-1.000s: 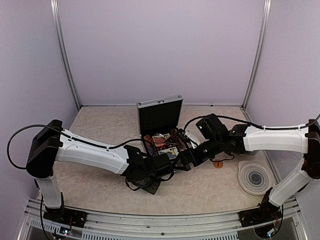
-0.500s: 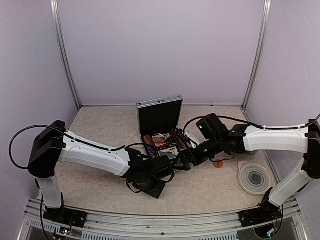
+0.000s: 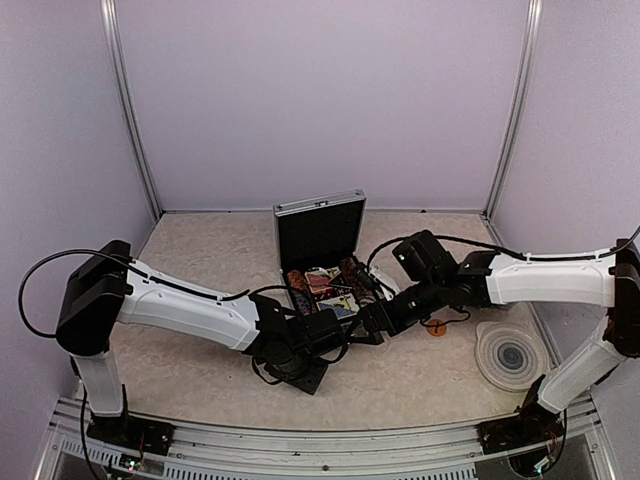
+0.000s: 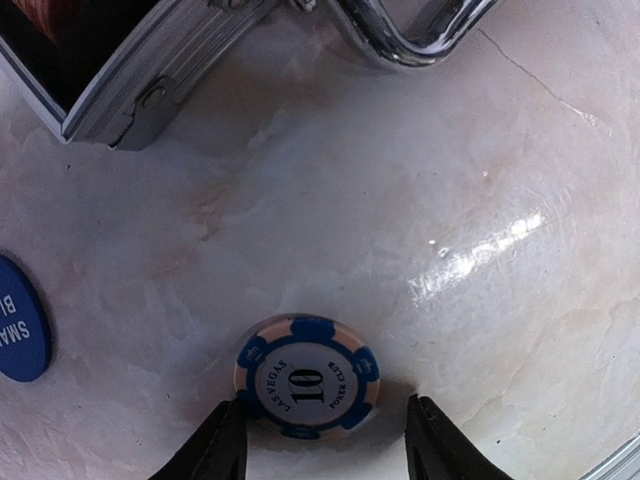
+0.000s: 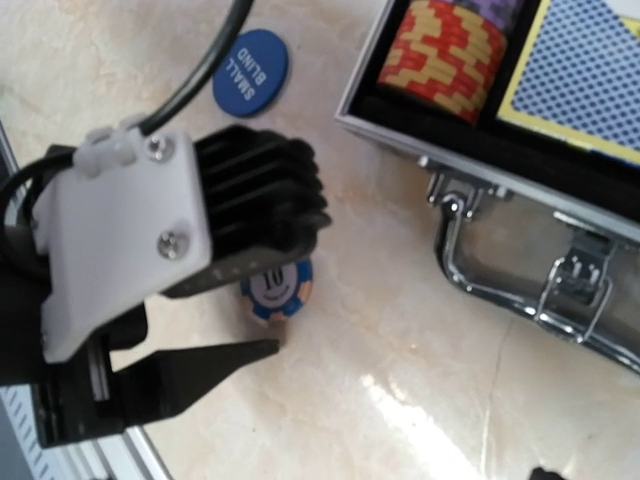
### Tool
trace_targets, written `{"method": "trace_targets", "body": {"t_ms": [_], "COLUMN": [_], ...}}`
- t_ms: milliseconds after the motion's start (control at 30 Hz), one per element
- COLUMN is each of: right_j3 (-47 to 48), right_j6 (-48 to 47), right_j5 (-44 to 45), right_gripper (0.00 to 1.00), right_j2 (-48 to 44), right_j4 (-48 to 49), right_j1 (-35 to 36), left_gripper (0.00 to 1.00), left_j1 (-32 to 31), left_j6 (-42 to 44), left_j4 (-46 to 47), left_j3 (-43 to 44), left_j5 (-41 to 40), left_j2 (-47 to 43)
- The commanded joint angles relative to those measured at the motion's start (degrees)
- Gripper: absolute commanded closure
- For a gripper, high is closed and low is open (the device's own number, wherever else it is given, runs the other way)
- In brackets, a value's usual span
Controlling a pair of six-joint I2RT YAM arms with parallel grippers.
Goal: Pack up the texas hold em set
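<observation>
Seen from above, the left gripper [image 3: 300,368] has its tips lost under its own dark wrist, low over the table [image 3: 200,260] toward the near edge, just in front of the open case [image 3: 320,225]. The case lid stands upright, and its contents are too small to sort out from there. In the left wrist view a blue small-blind button [image 4: 15,320] is cut off by the picture's left side. A blue-and-white chip [image 4: 307,377] marked 10 lies flat on the table between the two black fingers [image 4: 225,445]. The left finger's tip is at the chip's rim, touching or a hair off, I cannot tell. The right finger stands clear of it, so the jaws are moderately wide and hold nothing. In the right wrist view the left gripper's black body hides the upper half of that chip. Beyond it the case runs out of frame, showing a red-and-yellow chip stack [image 5: 440,55], a blue-backed card deck [image 5: 585,75] and the chrome handle [image 5: 500,270]. The right gripper [image 3: 372,320] hovers at the case's front right corner, and its jaws are spread wide. A small orange disc [image 3: 436,327] lies beside it, its face unreadable. A clear round plastic lid lies near the table's right edge.
</observation>
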Motion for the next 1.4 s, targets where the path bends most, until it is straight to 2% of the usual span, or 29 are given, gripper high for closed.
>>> {"method": "trace_targets", "body": {"t_ms": [0,167,500,600,733,967,1367], "right_j3": [-1.20,-2.20,-2.68,-3.08,-3.43,-4.89,-6.00], "right_j6": [0.24,0.59,-0.04,-0.55,-1.41,-1.23,4.44], "right_j5": [-1.37,-1.70,-1.93,-2.24,-2.25,-2.33,-3.73], "right_gripper": [0.11,0.12,0.13,0.14,0.14,0.14,0.13], "right_j2": [-1.19,-1.38,-1.42,-1.03,-0.50,-1.03,-1.90], "right_j4": [0.56,1.54,1.46,1.88,2.10,2.72,7.76], "right_j1": [-0.47,-0.48,-0.31,-0.13,-0.02,0.05,0.05], "left_gripper": [0.43,0.42,0.49,0.53,0.64,0.69,0.69], "left_j1": [0.34,1.03,1.69,2.00,2.20,1.93,1.00], "left_j6": [0.22,0.62,1.21,1.35,1.21,1.52,1.96], "left_j4": [1.69,2.16,3.09,3.67,4.93,6.34,5.48], "left_j3": [-1.29,-1.00,-0.04,0.16,0.07,0.13,1.93], "left_j5": [0.89,0.35,0.11,0.08,0.18,-0.19,-3.37], "left_j2": [2.96,3.45,5.66,6.40,7.09,8.42,5.93]}}
